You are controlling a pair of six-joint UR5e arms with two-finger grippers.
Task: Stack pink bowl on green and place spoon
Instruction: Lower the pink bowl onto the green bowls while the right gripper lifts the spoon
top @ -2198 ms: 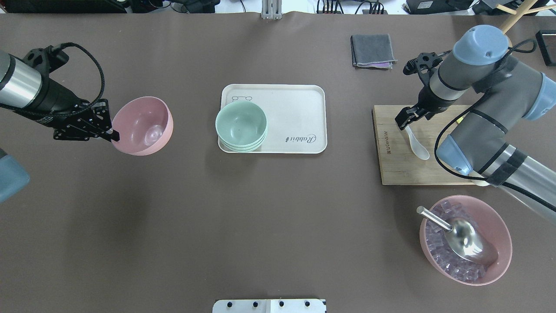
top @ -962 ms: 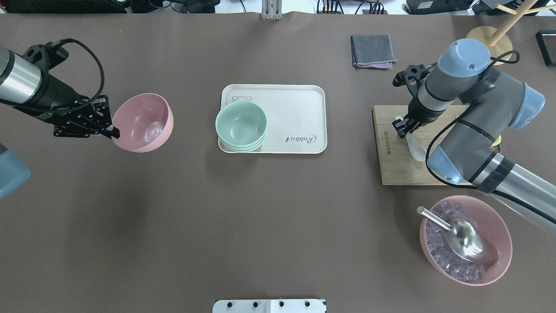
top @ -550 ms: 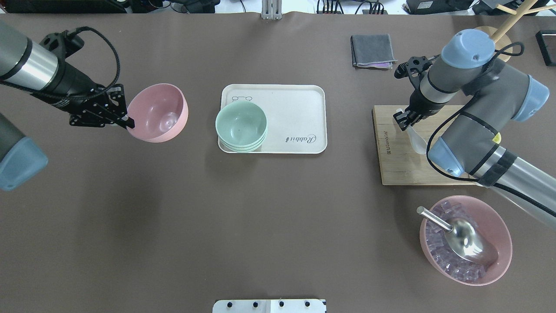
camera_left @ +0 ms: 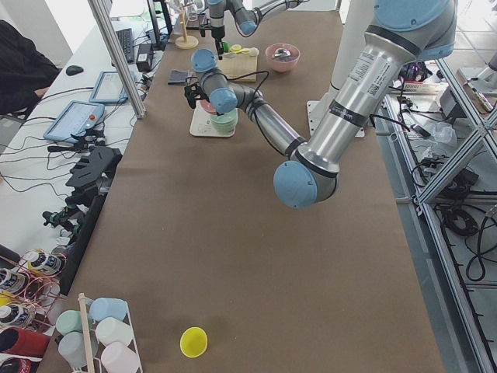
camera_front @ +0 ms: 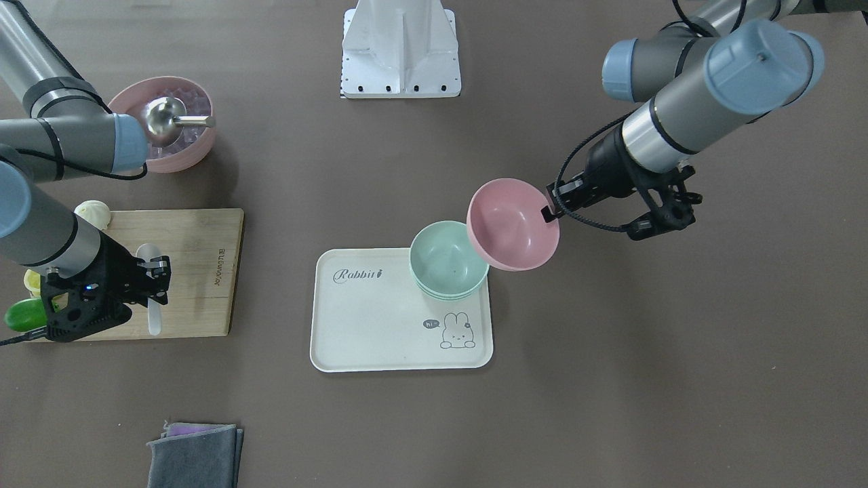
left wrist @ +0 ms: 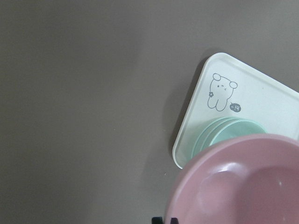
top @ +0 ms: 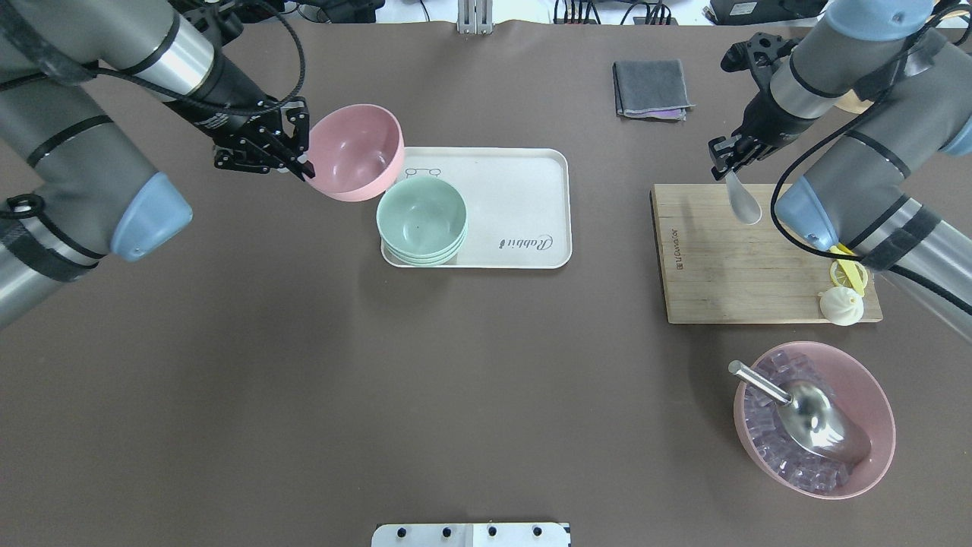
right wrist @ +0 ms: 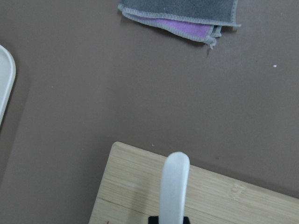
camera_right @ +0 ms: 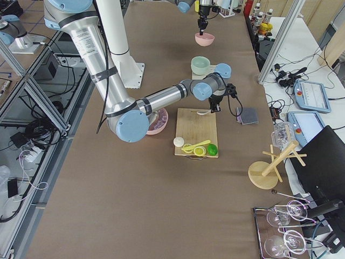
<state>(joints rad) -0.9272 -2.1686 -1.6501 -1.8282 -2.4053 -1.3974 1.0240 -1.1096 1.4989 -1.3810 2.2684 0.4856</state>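
My left gripper (top: 305,167) is shut on the rim of the empty pink bowl (top: 355,152) and holds it tilted in the air, just left of and above the stack of green bowls (top: 421,219). The stack stands on the white tray (top: 524,190). In the front-facing view the pink bowl (camera_front: 513,234) overlaps the green bowls' (camera_front: 447,261) edge. My right gripper (top: 725,163) is shut on the handle of the white spoon (top: 744,203) and holds it above the wooden board (top: 714,281). The right wrist view shows the spoon's handle sticking out from the jaws.
A pink bowl of ice cubes with a metal scoop (top: 812,418) sits at the near right. A folded grey cloth (top: 651,89) lies beyond the board. A dumpling and lemon slices (top: 841,300) lie on the board's right end.
My left arm has carried the pink bowl right and away from me, up to the tray's edge. My right gripper has lifted the spoon off the board and moved it toward the far edge.
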